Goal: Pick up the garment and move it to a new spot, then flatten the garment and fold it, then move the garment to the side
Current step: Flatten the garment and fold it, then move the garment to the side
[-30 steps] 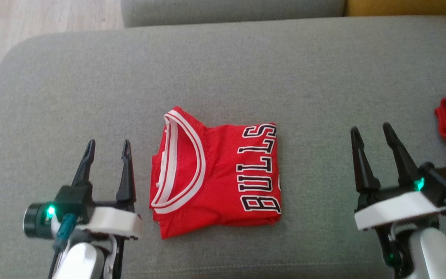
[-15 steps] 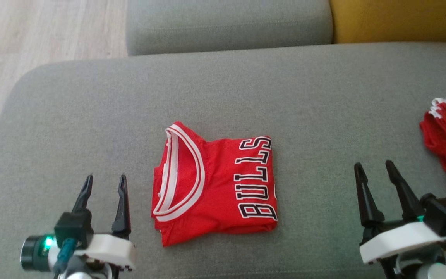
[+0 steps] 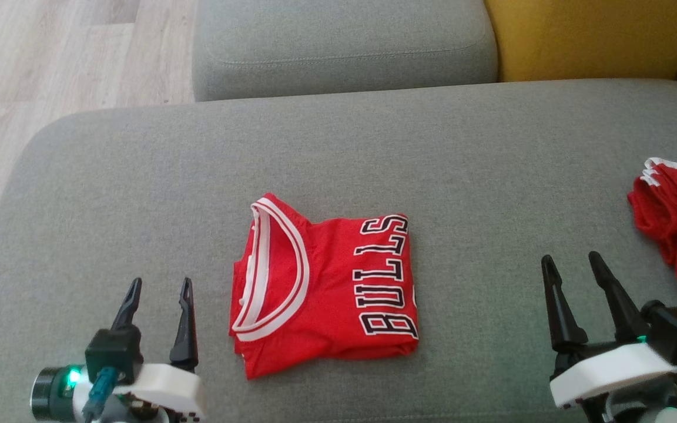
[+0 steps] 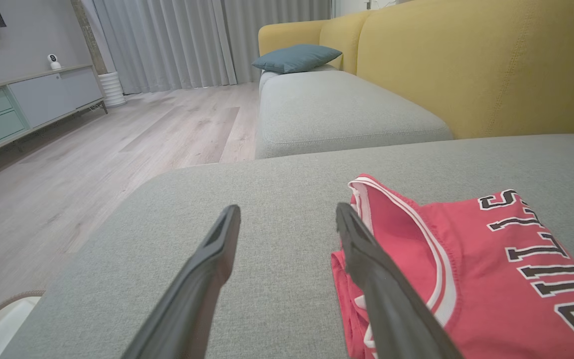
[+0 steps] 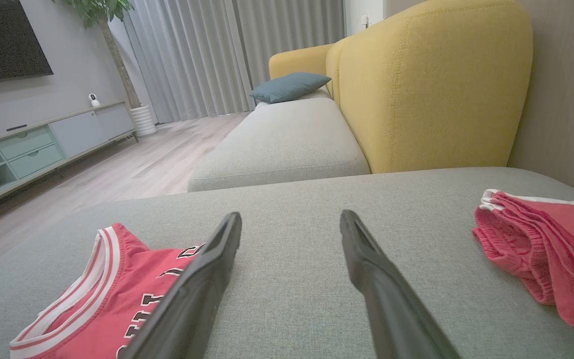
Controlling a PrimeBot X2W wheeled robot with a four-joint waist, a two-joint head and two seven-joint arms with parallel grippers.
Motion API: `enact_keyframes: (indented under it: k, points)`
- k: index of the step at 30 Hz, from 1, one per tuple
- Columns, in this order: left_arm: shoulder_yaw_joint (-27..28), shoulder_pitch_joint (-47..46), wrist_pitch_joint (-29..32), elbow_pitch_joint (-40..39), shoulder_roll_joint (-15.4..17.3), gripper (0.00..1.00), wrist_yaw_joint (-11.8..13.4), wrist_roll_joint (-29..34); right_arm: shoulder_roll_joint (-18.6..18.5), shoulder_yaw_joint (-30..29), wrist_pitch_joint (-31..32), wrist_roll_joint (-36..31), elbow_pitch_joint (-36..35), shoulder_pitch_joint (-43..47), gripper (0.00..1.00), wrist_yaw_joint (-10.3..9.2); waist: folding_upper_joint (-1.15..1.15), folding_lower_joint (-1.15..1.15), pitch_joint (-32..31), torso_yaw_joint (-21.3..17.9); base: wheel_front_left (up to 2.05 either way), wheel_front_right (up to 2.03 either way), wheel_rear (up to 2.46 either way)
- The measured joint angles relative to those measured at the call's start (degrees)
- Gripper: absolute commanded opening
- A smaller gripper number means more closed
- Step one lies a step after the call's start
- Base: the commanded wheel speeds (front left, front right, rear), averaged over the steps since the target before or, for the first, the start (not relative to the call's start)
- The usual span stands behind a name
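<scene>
Red folded garment (image 3: 324,282) is lying centrally on the sofa (image 3: 138,176), lettering cut at the fold. Another red cloth (image 3: 673,229) is running off-frame at 3 o'clock. The left end effector (image 3: 160,283) and right end effector (image 3: 569,257) are gaping, empty.

The left gripper (image 3: 160,282) and the right gripper (image 3: 569,257) are both spread wide and empty. Their fingers (image 3: 185,329) point forward, and the wrists are low, apparently level.

red mesh-knit jersey (image 3: 321,288) on matt, coarse-woven grey cushion (image 3: 374,147); pale wood-grain floor (image 3: 50,59); matt black plastic fingers (image 3: 184,320).
</scene>
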Motion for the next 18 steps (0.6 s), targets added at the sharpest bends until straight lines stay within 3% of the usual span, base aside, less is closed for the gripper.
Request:
enact_keyframes:
  k: [18]
  points:
    - [-0.8, -0.2, 0.0, -0.1, 0.5, 1.0, 0.5, -0.4, 0.0, -0.2, 0.0, 0.6, 0.8, 0.0, 1.0, 0.0, 0.0, 0.0, 0.5, 0.5, 0.0, 0.0, 0.0]
